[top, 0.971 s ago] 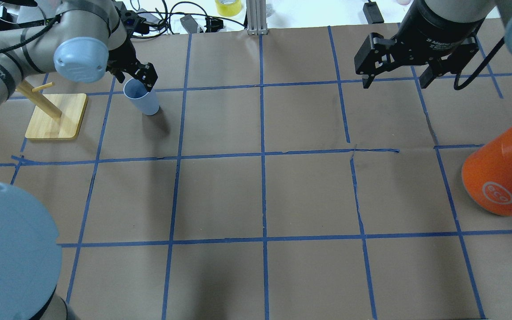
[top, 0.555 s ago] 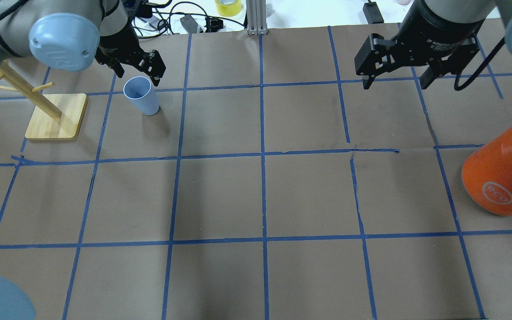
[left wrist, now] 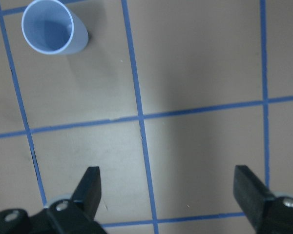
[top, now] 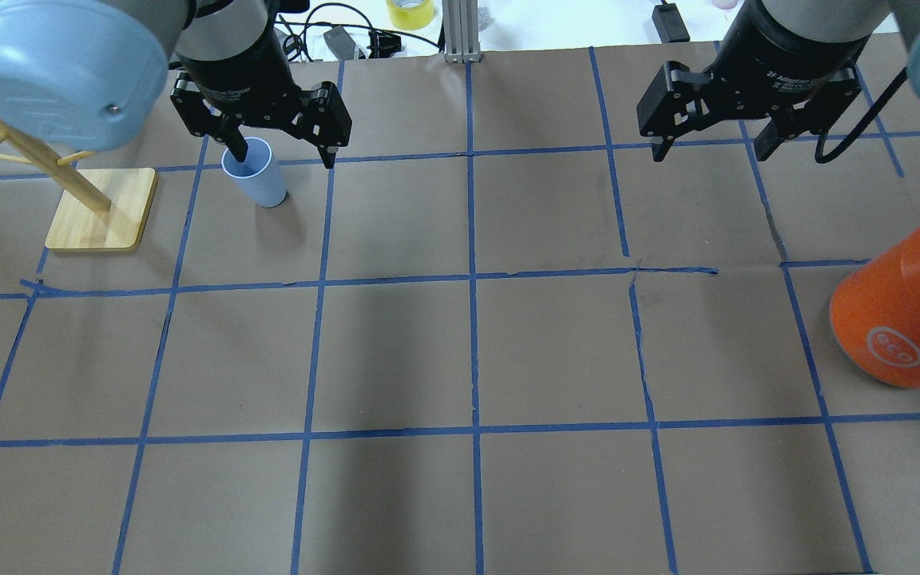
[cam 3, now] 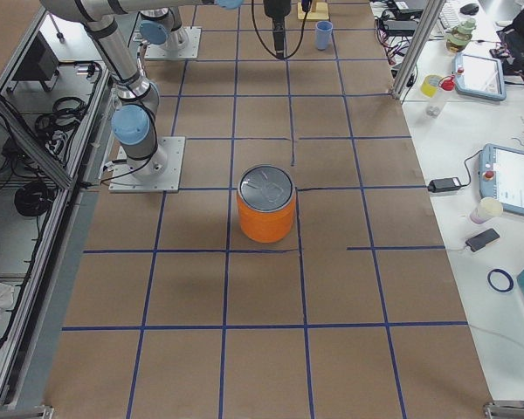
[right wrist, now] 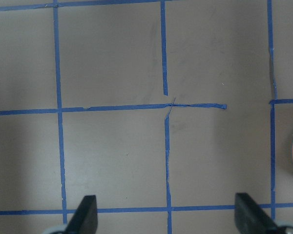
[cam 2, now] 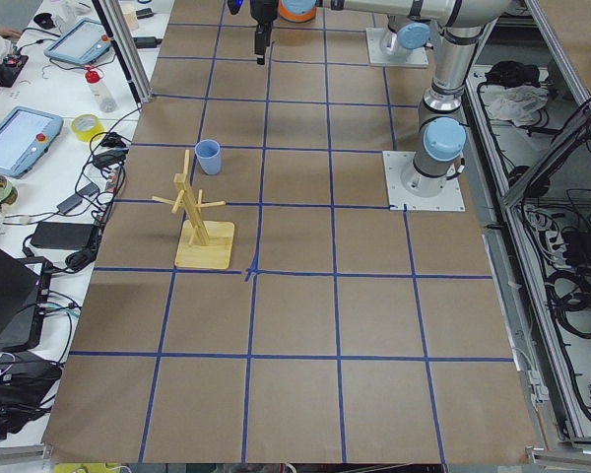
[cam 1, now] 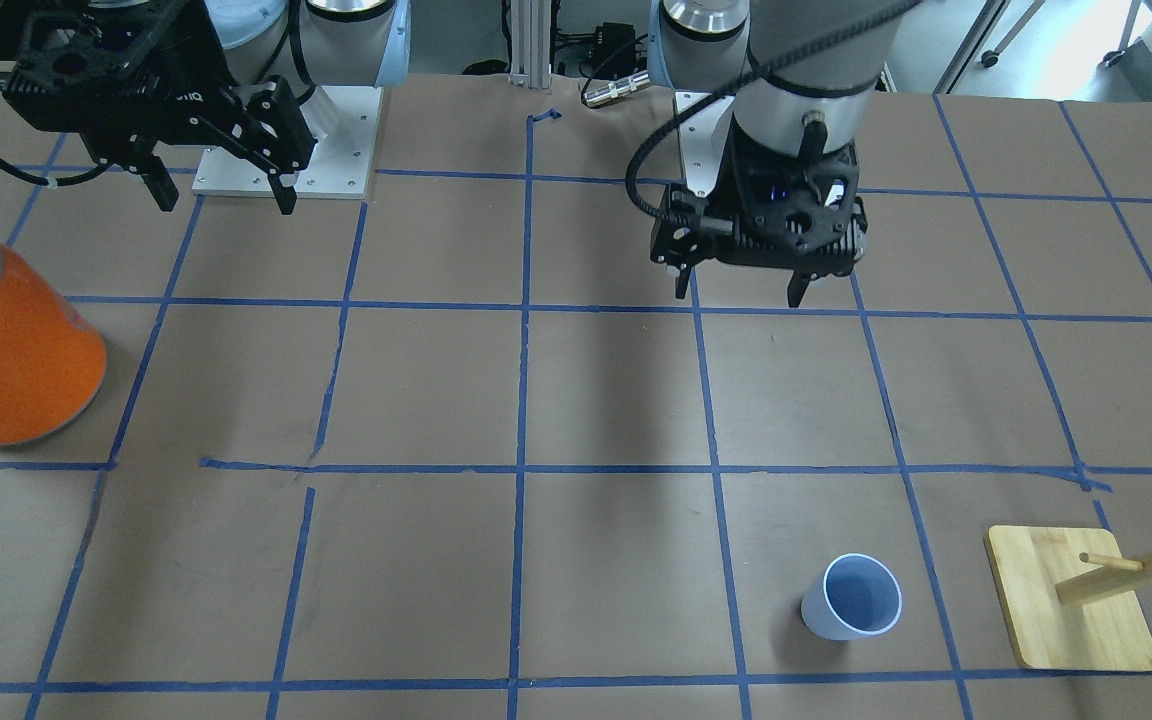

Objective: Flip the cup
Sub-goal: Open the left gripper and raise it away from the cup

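Observation:
The pale blue cup stands upright on the table, mouth up, at the far left; it also shows in the front view and at the top left of the left wrist view. My left gripper is open and empty, pointing down, high above the table. The front view shows it well clear of the cup, on the robot's side of it. My right gripper is open and empty above the far right of the table, also in the front view.
A large orange can with a silver top stands at the right edge and shows in the front view. A wooden peg stand on a square base is just left of the cup. Cables and tape lie beyond the far edge.
My left gripper, open beside the cup's rim a second ago, has risen away from it and turned to point straight down. The cup has stayed in place. The right arm has not moved.

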